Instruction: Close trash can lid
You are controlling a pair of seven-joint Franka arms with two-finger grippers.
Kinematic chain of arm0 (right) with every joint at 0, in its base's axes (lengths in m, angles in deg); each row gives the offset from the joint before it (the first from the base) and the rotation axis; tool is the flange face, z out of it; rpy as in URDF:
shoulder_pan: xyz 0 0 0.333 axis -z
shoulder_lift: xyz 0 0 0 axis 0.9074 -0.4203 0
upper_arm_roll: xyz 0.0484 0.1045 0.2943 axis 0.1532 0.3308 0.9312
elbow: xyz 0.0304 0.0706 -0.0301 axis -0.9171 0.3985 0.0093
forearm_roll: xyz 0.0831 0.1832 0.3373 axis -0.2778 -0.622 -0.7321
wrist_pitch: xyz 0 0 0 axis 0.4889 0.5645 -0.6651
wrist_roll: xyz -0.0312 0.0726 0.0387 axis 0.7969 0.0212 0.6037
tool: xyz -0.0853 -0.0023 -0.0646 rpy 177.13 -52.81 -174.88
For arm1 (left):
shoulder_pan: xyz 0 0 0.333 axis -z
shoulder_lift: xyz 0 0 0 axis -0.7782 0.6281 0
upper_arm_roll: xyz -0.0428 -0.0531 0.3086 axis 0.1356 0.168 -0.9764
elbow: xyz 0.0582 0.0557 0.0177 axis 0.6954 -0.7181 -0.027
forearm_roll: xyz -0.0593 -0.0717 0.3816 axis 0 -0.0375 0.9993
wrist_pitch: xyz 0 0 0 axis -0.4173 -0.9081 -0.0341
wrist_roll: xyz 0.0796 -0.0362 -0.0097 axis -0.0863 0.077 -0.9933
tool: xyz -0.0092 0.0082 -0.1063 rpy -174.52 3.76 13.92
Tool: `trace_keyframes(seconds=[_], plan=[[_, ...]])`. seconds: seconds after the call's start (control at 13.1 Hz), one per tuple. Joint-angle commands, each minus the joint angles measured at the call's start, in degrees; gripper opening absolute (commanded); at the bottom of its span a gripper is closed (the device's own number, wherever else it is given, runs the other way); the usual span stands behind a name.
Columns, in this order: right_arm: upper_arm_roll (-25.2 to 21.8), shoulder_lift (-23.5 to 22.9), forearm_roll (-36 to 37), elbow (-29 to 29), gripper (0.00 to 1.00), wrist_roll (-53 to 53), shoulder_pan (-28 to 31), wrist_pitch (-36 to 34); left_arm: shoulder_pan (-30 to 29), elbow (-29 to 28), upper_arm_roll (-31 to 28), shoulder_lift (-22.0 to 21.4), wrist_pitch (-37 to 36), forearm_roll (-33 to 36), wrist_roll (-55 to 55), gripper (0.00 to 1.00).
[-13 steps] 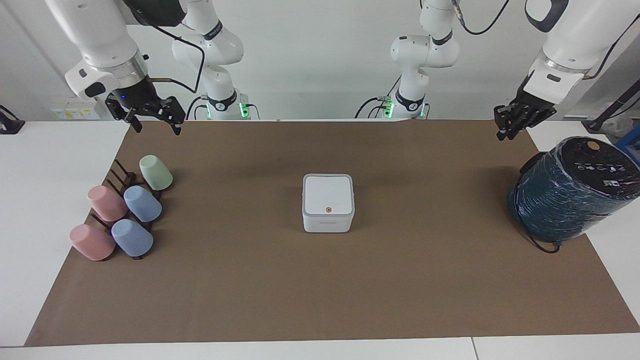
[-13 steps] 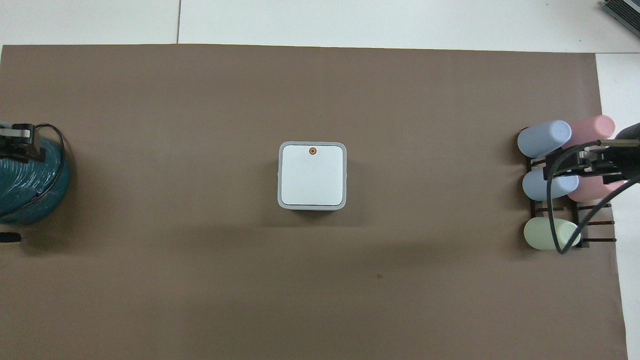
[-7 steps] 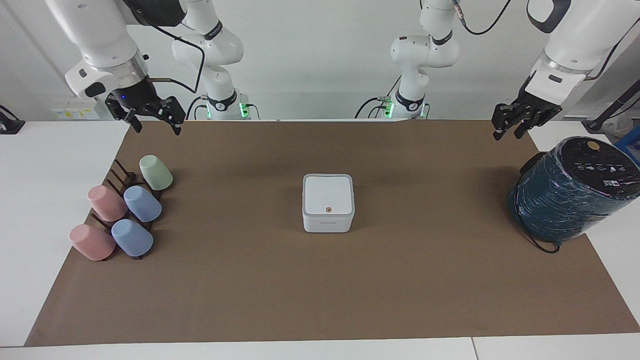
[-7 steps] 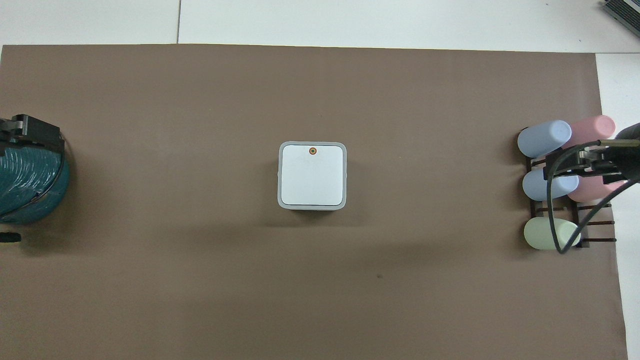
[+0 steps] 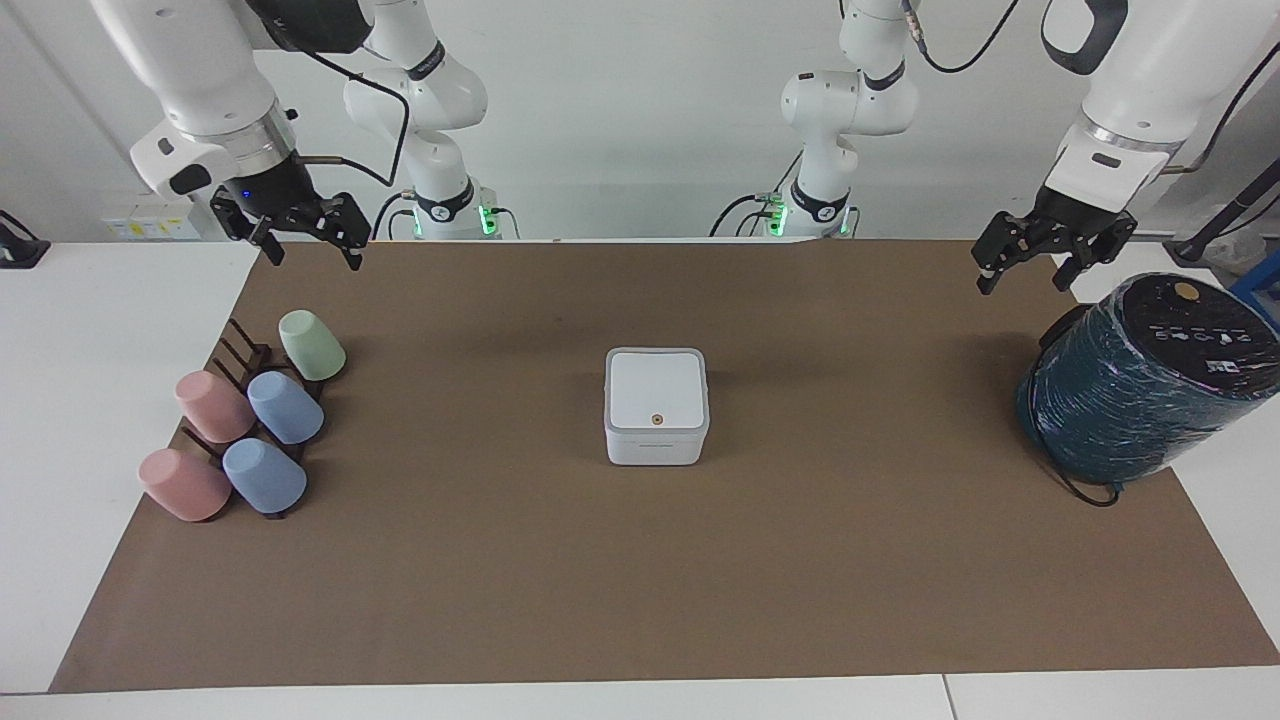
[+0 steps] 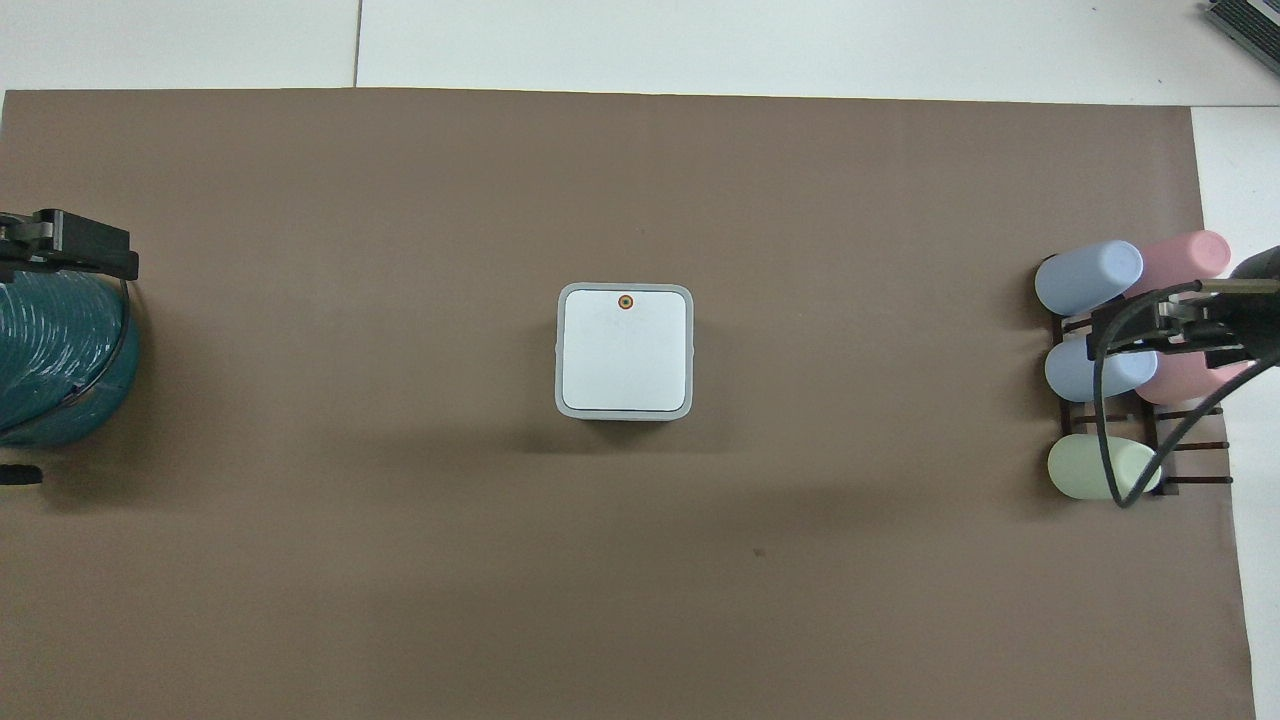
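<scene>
Facing view: the trash can (image 5: pixel 656 406) sits at the centre of the frame on the brown mat (image 5: pixel 640 560) that covers the desk (image 5: pixel 100 330), with the lid (image 5: pixel 655 389) lying flat on top, its orange dot toward the lower edge. The left gripper (image 5: pixel 1030 258) hangs in the upper right of the frame, over the mat beside the teal wrapped cylinder (image 5: pixel 1140 385), jaws apart and holding nothing. The right gripper (image 5: pixel 305 232) hangs in the upper left, above the mat's corner, jaws apart and empty. Below it, at the left of the frame, five cups (image 5: pixel 255 425) lie tilted on a dark rack.

Overhead view: the trash can (image 6: pixel 624 351) is at mid-frame, its lid (image 6: pixel 625 350) down and level, dot toward the top. The left gripper (image 6: pixel 70 245) shows at the left edge over the cylinder (image 6: pixel 55 365); its jaws cannot be judged here. The right gripper (image 6: pixel 1190 325) shows at the right edge over the cups (image 6: pixel 1090 365).
</scene>
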Motion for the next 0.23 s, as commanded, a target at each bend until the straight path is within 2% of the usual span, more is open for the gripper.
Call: trace_keyframes(seconds=[0.0,0.15], plan=[[0.05,0.32,-0.86,0.07,1.0,0.84,0.24,-0.46,0.46,-3.91,0.09,-2.62,2.82,0.74,0.73,1.0],[0.05,0.32,-0.86,0.07,1.0,0.84,0.24,-0.46,0.55,-4.09,0.17,-2.71,2.65,0.66,0.73,1.0]])
